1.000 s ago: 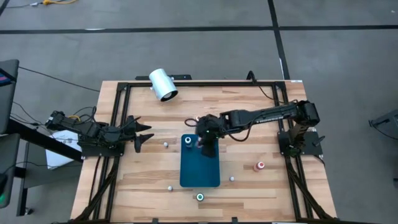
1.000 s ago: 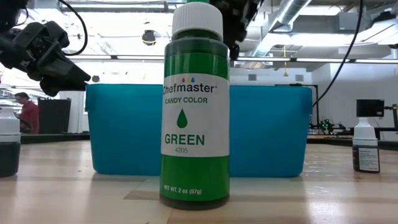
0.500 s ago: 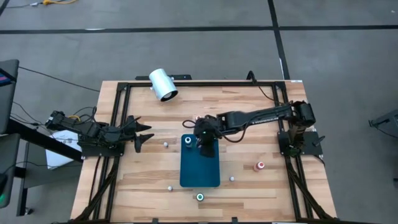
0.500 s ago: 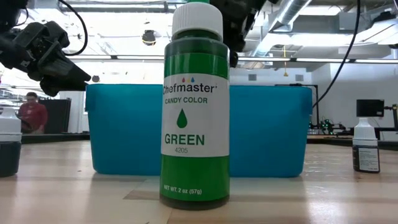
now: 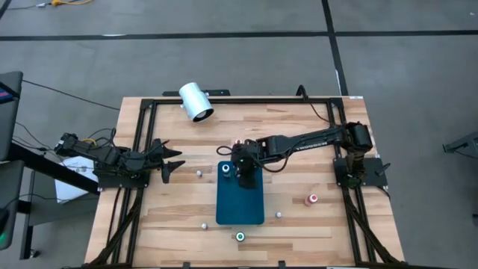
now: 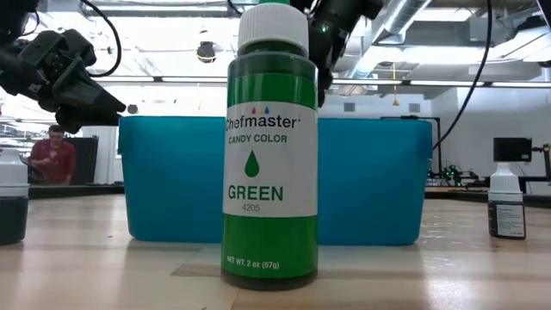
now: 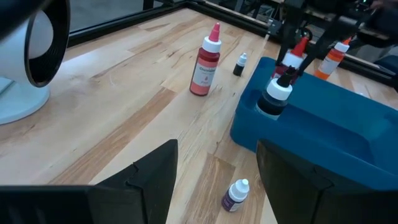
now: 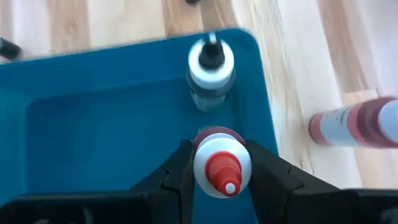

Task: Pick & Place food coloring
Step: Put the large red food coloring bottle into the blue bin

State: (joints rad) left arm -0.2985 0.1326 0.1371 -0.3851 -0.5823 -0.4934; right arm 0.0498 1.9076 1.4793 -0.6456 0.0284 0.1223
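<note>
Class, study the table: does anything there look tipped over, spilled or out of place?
Only the big white cylinder stands out: it stands tilted on its own base at the table's back edge, open end showing. No spill is visible; the bottle in the right claw is capped.

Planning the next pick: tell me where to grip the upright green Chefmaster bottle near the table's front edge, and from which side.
Grip the white cap of the green bottle from straight above: it stands upright, round, with bare wood around. The right end effector holds a red-tipped bottle over the blue bin.
</note>
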